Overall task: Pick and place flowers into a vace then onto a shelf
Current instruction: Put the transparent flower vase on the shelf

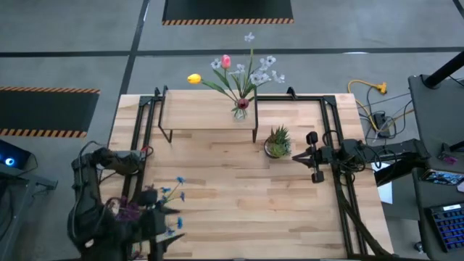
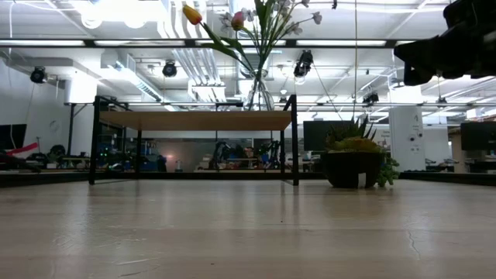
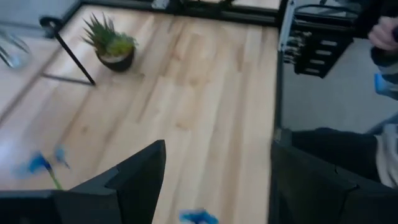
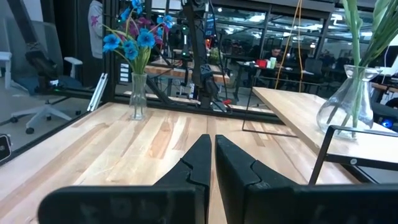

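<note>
Blue flowers [image 1: 172, 190] beside open left pincer [image 1: 161, 233].

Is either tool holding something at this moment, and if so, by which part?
Nothing is held. The left tool is open and empty above the table; the right tool is shut on nothing.

A clear glass vase [image 1: 241, 109] on the light-wood, black-legged shelf [image 1: 196, 109] holds green-stemmed flowers [image 1: 239, 71] in yellow, pink and white, blue flowers [image 4: 134, 38] fill a second clear vase [image 4: 138, 96], and the potted plant [image 1: 278, 140] is green.
</note>
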